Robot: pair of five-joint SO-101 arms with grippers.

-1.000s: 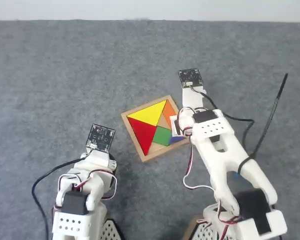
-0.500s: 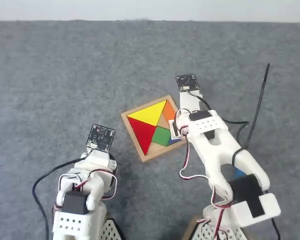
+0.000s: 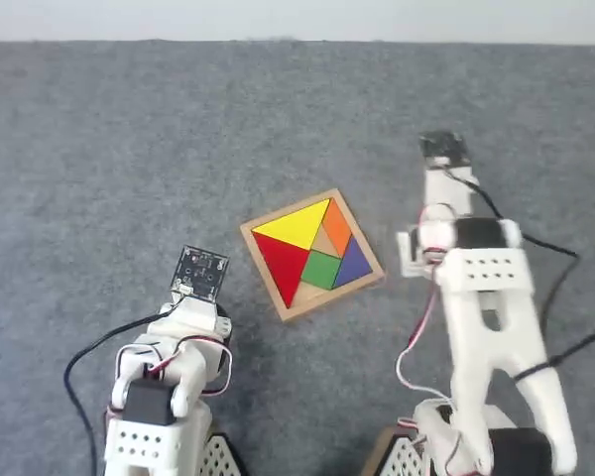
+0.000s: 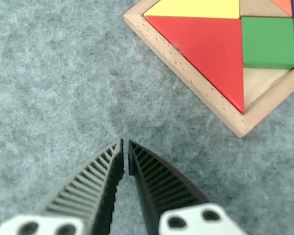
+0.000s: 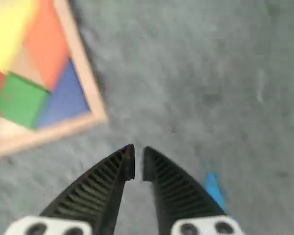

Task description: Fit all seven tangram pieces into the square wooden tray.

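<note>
The square wooden tray (image 3: 278, 305) lies tilted at the middle of the grey carpet. It holds a yellow triangle (image 3: 293, 226), a red triangle (image 3: 283, 263), a green square (image 3: 324, 268), an orange piece (image 3: 339, 223) and a dark blue triangle (image 3: 355, 263). Wood-coloured patches show at its centre and near corner. My right gripper (image 5: 137, 149) is shut and holds nothing, over carpet just off the tray's right corner (image 5: 95, 115). A light blue piece (image 5: 213, 188) lies on the carpet, partly behind one finger. My left gripper (image 4: 126, 144) is shut and holds nothing, on the near side of the tray (image 4: 186, 73).
Grey carpet stretches all around the tray, with open room at the back and left. The right arm (image 3: 481, 288) stands right of the tray and the left arm (image 3: 174, 367) sits at the front left. Cables trail from both arms.
The right arm has swung from over the tray's right corner out to the right, uncovering the dark blue triangle in the tray. The left arm has not moved.
</note>
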